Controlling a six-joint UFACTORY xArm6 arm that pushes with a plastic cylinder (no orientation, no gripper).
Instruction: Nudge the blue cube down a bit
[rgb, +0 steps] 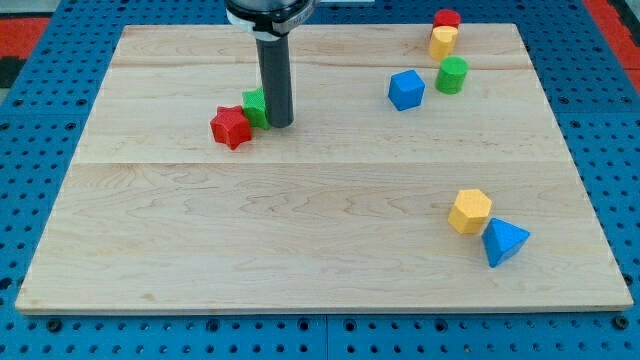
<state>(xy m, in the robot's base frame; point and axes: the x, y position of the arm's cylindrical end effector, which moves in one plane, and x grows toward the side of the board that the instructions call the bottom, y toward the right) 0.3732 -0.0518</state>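
The blue cube (406, 89) sits on the wooden desk (320, 240) in the upper right part of the view, well apart from my tip (279, 124), which stands to the view's left of it and slightly lower. There is no hand here to be wide or narrow: the arm ends in a straight dark rod (274, 80) that holds nothing. My tip rests just beside a green block (255, 106), touching or nearly touching its right side; the rod hides part of that block, so its shape is unclear. A red star-like block (231, 127) lies against the green block's lower left. Just right of the blue cube is a green cylinder (452, 74), near it but apart. Above that, by the desk's top edge, a yellow block (443, 41) sits with a red block (446, 18) touching it from behind. Toward the view's lower right, a yellow hexagonal block (470, 211) lies touching a blue triangular block (504, 241).
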